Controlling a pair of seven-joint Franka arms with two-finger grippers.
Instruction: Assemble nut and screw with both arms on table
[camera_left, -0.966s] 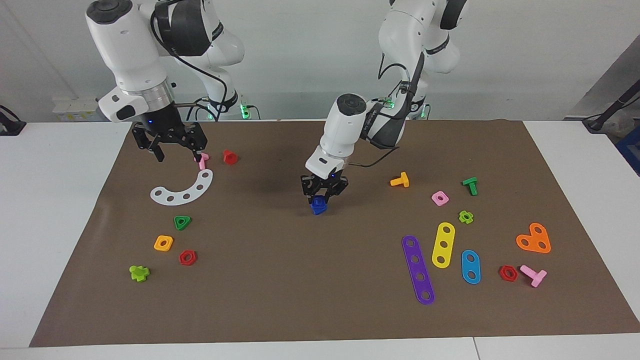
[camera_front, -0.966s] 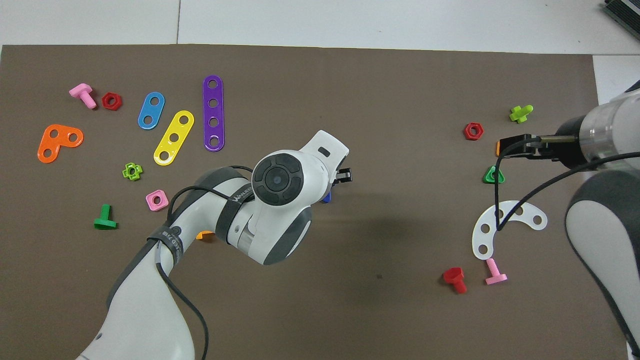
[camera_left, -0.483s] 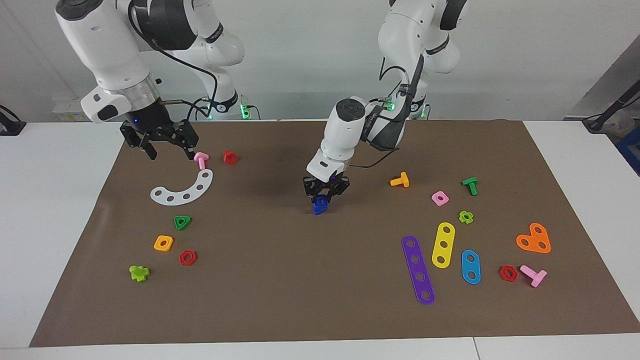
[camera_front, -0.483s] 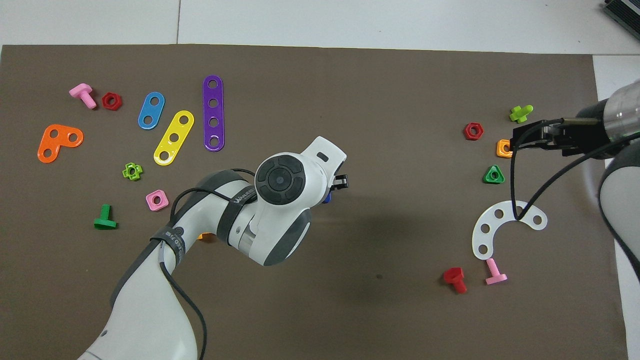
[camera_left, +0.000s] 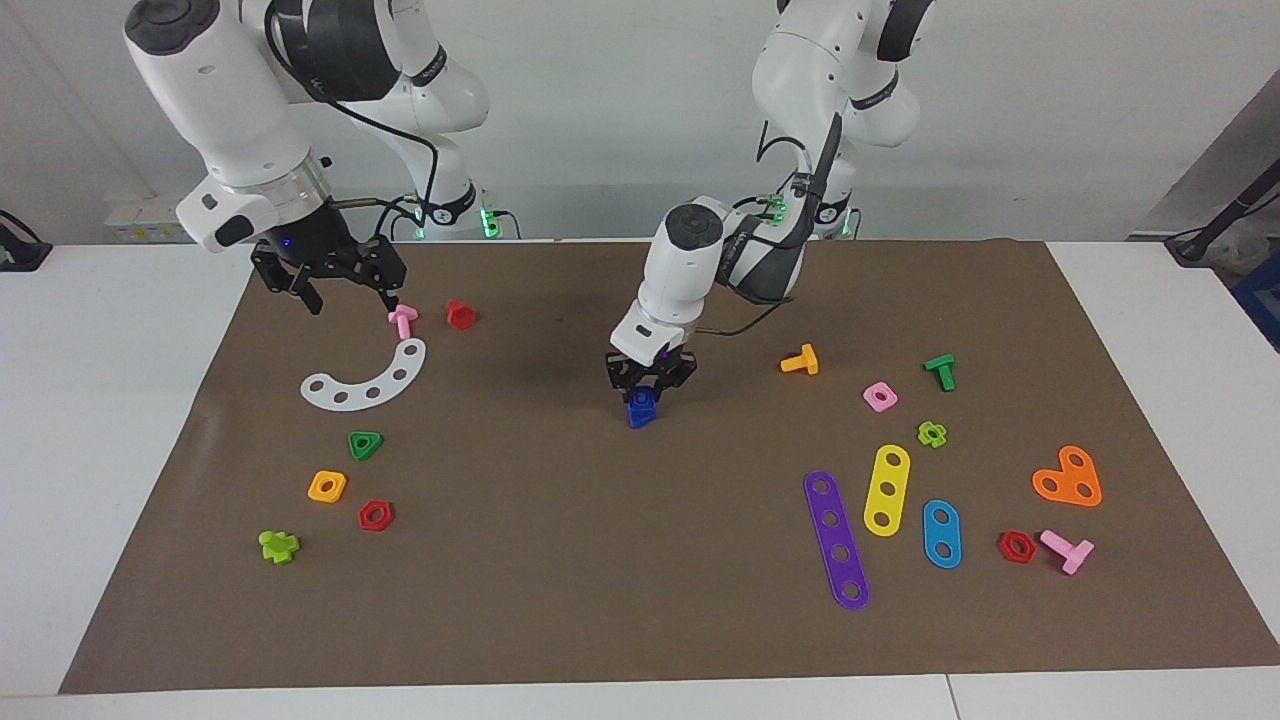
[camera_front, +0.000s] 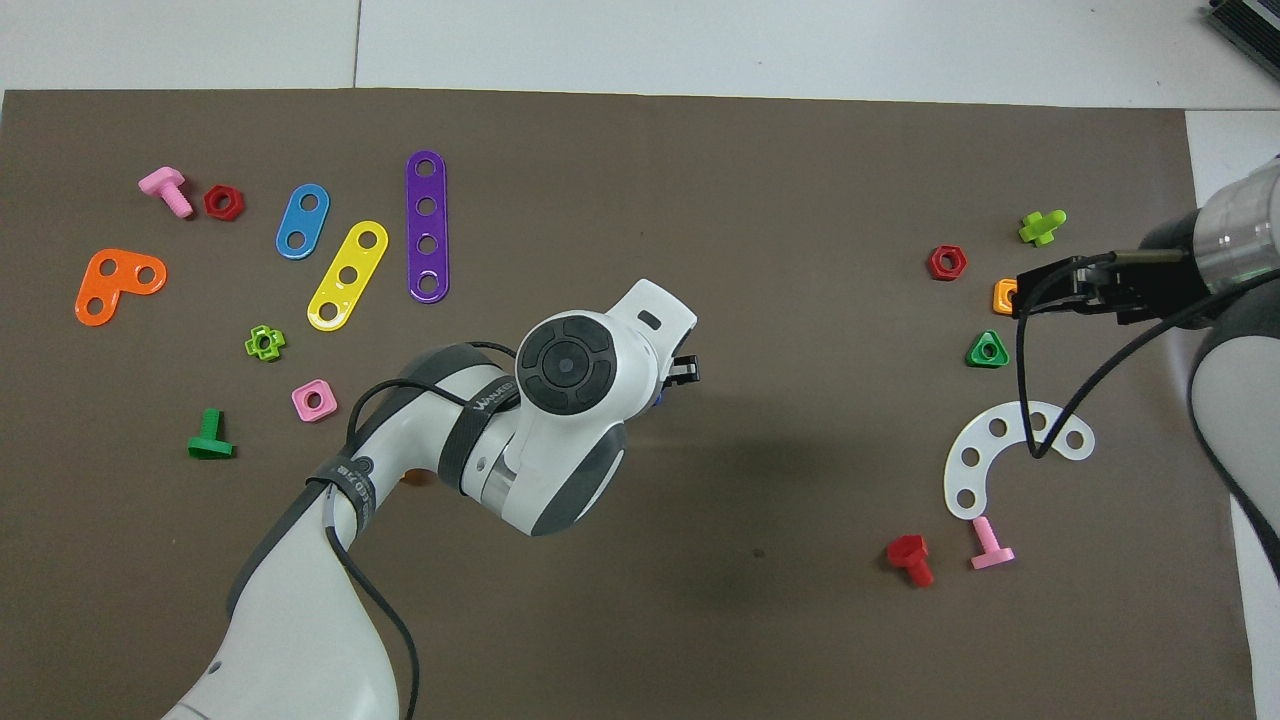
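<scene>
Two pincers: left pincer (camera_left: 648, 388) clenched on glossy blue plastic screw (camera_left: 640, 409), right pincer (camera_left: 338, 292) released above brown mat (camera_left: 560, 560)

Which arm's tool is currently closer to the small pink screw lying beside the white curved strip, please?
Right. The right tool hangs open over the same end of the mat as the pink screw by the white strip; the left tool is mid-mat, shut on a blue piece.

The screw (camera_left: 640, 409) sits mid-mat under the left hand (camera_left: 648, 388); the right hand (camera_left: 340, 296) hangs over the mat's (camera_left: 560, 560) right-arm end.
</scene>
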